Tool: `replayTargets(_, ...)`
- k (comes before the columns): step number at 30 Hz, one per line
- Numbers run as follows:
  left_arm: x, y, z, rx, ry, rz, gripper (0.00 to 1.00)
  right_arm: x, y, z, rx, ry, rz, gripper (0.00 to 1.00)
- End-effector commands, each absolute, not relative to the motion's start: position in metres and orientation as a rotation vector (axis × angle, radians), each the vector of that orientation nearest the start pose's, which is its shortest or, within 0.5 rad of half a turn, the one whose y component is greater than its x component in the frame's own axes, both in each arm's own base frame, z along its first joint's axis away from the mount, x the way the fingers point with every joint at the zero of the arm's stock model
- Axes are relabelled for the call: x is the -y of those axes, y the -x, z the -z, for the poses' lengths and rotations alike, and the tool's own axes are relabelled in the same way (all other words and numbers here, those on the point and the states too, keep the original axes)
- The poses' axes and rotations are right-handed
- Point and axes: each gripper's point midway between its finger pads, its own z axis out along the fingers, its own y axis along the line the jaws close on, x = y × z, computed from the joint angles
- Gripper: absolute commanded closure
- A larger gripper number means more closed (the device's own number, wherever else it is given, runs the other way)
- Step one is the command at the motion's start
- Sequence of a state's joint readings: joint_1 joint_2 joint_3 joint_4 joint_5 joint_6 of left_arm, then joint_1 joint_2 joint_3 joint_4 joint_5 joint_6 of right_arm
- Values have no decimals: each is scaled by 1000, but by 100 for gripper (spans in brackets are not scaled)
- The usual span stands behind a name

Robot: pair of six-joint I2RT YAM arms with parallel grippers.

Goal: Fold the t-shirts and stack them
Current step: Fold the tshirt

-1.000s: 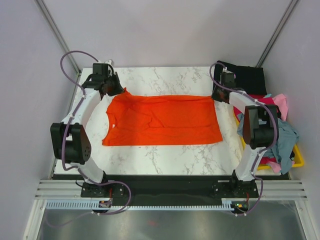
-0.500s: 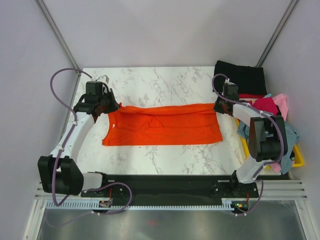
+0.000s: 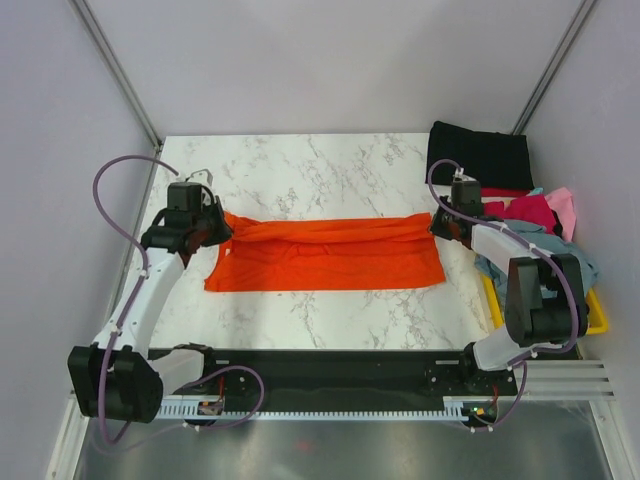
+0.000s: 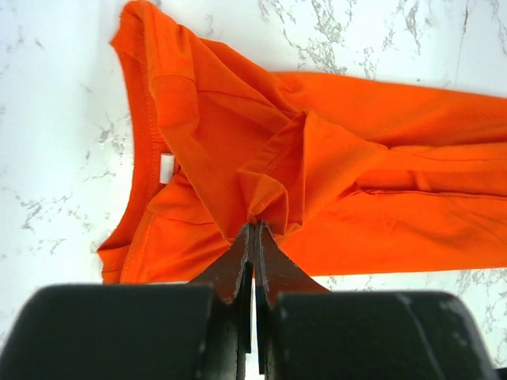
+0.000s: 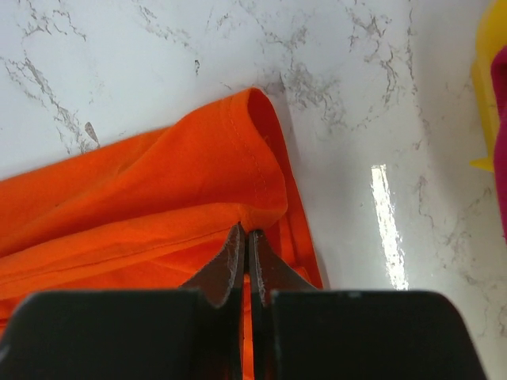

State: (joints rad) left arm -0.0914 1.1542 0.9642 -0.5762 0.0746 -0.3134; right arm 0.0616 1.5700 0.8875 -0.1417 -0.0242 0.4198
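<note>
Scene: two arms are working one orange t-shirt [image 3: 330, 262] at mid-table [image 3: 330, 165]; the cloth is lying across the marble w/ collar end at left, hem at right.
Left gripper [image 3: 216, 228]: clenched on a bunch of orange cloth at the shirt's far-left corner, by the collar; jaws are pressing together w/ fabric between.
Right gripper [image 3: 440, 223]: pinching the doubled hem at the far-right corner, jaws all but closed on it.
Fold: far strip is lying rolled over toward the near side; first lengthwise fold looks abt half made.
Done, prob.: black t-shirt [image 3: 480, 155] is sitting flat at the table's far-right corner, seemingly the start of the stack.
Left to do: finishing the orange one, then pink [image 3: 563, 205], red [image 3: 528, 212] and grey-blue [image 3: 585, 265] shirts, heaped in the yellow bin [image 3: 597, 322] at right.
In the way: nothing is lying on the shirt's near half; bin cloth is hanging just beside the right arm, a poss. snag.
</note>
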Motion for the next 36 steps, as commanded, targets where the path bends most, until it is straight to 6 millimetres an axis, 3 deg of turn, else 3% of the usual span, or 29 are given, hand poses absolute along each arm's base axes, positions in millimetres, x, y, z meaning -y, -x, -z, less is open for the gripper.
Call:
replayTargets(1, 40, -305, -173, -2317, 191, 185, 98, -37, -387, -76, -2318, -430, -216, 95)
replayTargets(7, 33, -294, -167, -2332, 200, 143, 98, -33, -375, -70, -2325, -457, -193, 89)
replayTargets(9, 33, -290, -164, -2343, 200, 145, 98, -32, -369, -66, -2333, -474, -190, 73)
replayTargets(10, 34, -287, -162, -2356, 199, 150, 98, -32, -367, -64, -2338, -479, -188, 48)
replayTargets(11, 36, -285, -160, -2363, 195, 162, 98, -30, -365, -62, -2338, -494, -175, 39)
replayTargets(14, 45, -275, -157, -2388, 178, 227, 95, -20, -355, -58, -2331, -542, -118, 29)
replayTargets(18, 54, -264, -153, -2407, 168, 287, 90, -14, -354, -70, -2285, -571, -93, 26)
replayTargets(20, 63, -262, -159, -2406, 146, 339, 89, -18, -358, -79, -2266, -570, -127, 26)
replayTargets(24, 75, -260, -166, -2414, 95, 415, 75, -25, -363, -101, -2217, -551, -187, 26)
replayTargets(27, 92, -249, -169, -2448, 14, 516, 71, -27, -363, -114, -2185, -531, -206, 26)
replayTargets(29, 90, -249, -180, -2426, 8, 492, 70, -30, -362, -123, -2166, -515, -230, 26)
replayTargets(32, 74, -256, -197, -2336, 93, 392, 63, -51, -364, -133, -2153, -432, -316, 30)
replayTargets(34, 62, -271, -202, -2272, 156, 311, 59, -90, -367, -144, -2152, -295, -377, 31)
replayTargets(35, 60, -280, -195, -2290, 178, 292, 59, -108, -368, -148, -2157, -244, -406, 31)
replayTargets(36, 56, -288, -192, -2288, 214, 264, 62, -150, -367, -153, -2176, -134, -464, 32)
